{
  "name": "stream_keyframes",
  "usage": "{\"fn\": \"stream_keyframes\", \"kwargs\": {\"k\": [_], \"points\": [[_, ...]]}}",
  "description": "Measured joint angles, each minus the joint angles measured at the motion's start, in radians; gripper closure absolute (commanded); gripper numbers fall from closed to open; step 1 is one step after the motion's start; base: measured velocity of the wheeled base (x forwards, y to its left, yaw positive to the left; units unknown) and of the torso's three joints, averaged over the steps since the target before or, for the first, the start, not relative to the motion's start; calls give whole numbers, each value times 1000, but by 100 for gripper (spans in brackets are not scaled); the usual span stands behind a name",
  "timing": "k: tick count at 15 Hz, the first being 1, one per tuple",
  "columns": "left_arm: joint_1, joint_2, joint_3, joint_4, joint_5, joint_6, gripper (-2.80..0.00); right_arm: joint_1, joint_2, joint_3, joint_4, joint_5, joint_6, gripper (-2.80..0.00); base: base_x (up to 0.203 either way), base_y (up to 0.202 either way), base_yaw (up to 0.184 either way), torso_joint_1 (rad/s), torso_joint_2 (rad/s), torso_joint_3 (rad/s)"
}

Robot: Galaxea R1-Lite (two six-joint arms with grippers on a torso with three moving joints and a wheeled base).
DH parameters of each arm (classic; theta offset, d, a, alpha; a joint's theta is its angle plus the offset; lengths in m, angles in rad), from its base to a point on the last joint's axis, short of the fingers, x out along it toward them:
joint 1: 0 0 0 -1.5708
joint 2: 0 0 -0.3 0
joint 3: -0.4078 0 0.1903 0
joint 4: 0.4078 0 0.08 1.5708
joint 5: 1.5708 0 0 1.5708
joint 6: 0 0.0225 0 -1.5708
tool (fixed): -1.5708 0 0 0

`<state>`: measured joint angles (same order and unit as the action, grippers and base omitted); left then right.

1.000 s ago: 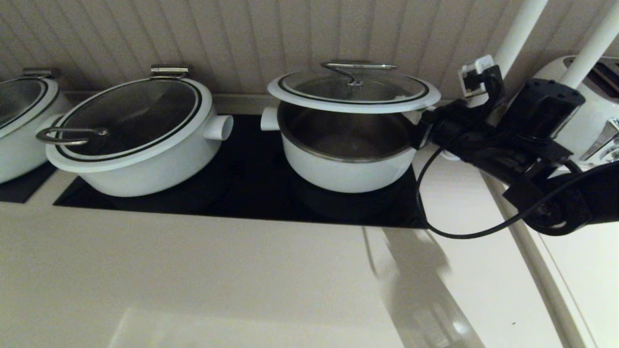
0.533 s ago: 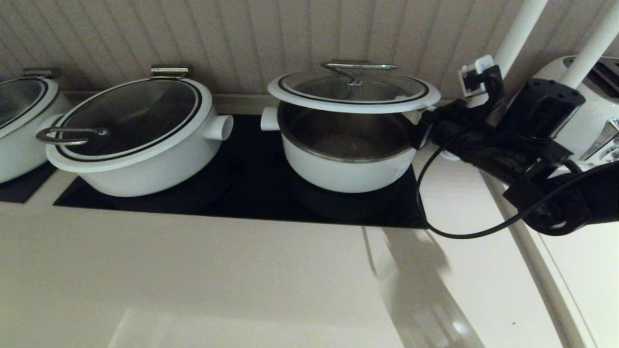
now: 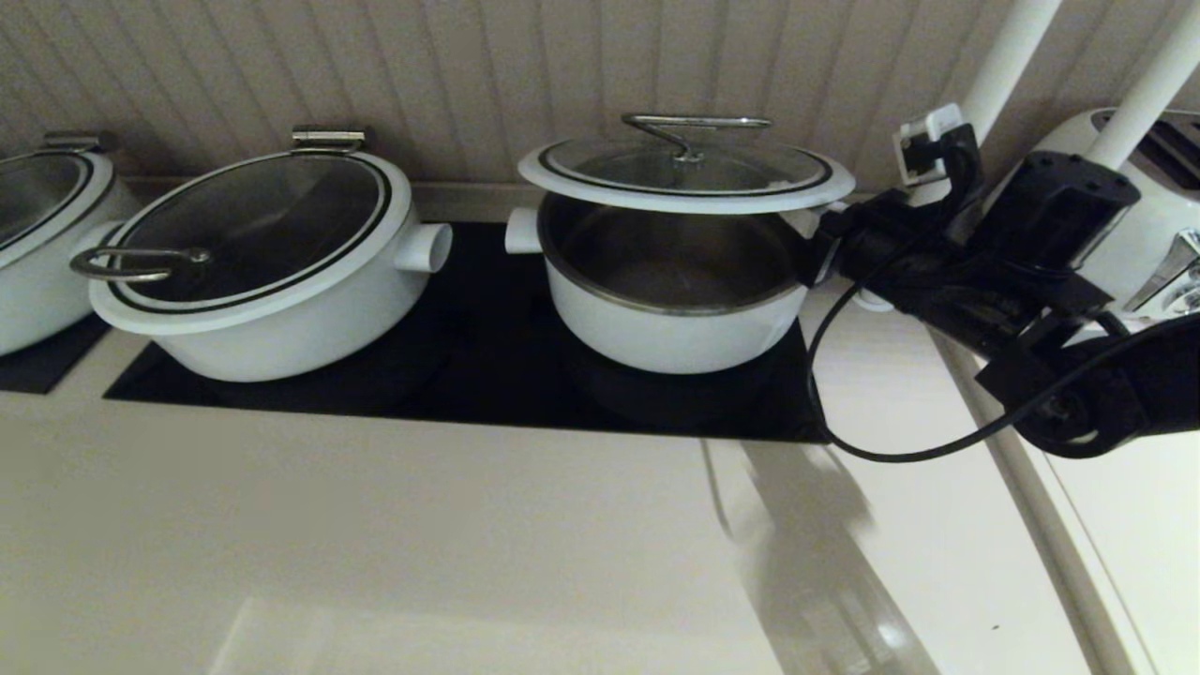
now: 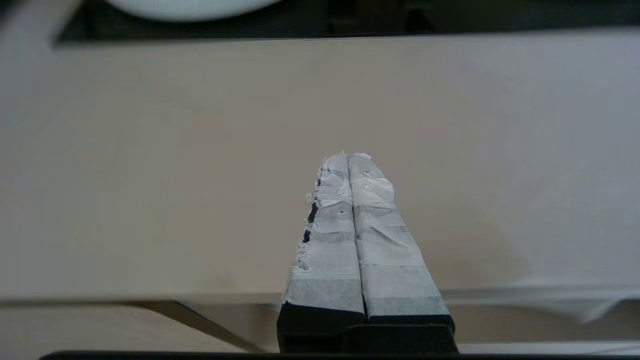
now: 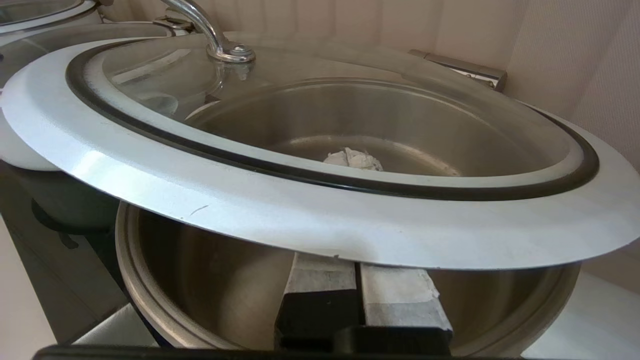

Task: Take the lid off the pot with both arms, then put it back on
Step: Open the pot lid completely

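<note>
The lid (image 3: pixel 684 178) hangs level a little above the open pot (image 3: pixel 670 319), which stands on the black cooktop (image 3: pixel 487 366). My right gripper (image 3: pixel 820 248) reaches in from the right, under the lid's right edge. In the right wrist view its shut fingers (image 5: pixel 320 275) pass under the white rim of the lid (image 5: pixel 300 215), which rests on them. The right gripper's (image 5: pixel 353 159) taped tips show through the glass over the pot's steel inside (image 5: pixel 210 295). My left gripper (image 4: pixel 348 156) is shut and empty over the bare countertop, out of the head view.
A wider lidded pot (image 3: pixel 253 272) stands left of the task pot, and another (image 3: pixel 37 234) at the far left. A white toaster (image 3: pixel 1158 216) and two white poles stand behind my right arm. The ribbed wall is close behind the pots.
The lid has risen very slightly on my right gripper. My left gripper has also turned and risen a little.
</note>
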<state>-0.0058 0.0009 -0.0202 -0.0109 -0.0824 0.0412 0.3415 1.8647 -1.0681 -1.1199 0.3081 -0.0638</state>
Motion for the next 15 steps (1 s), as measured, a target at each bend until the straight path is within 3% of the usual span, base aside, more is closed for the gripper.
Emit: {"fn": "stream_keyframes", "kwargs": {"k": [3, 4, 6, 8, 11, 15], "points": [[0, 0, 9, 3, 10, 175, 0, 1, 1, 2, -4, 0, 0, 0, 0, 0, 0, 0, 0, 0], [0, 0, 14, 3, 14, 209, 0, 1, 2, 2, -5, 0, 0, 0, 0, 0, 0, 0, 0, 0], [0, 0, 19, 3, 16, 211, 0, 1, 2, 3, -5, 0, 0, 0, 0, 0, 0, 0, 0, 0], [0, 0, 19, 2, 18, 180, 0, 1, 2, 4, -4, 1, 0, 0, 0, 0, 0, 0, 0, 0], [-1, 0, 20, 6, 46, 29, 0, 1, 5, 4, -5, 1, 0, 0, 0, 0, 0, 0, 0, 0], [0, 0, 20, 6, 61, -18, 0, 1, 9, 4, -12, 1, 0, 0, 0, 0, 0, 0, 0, 0]]}}
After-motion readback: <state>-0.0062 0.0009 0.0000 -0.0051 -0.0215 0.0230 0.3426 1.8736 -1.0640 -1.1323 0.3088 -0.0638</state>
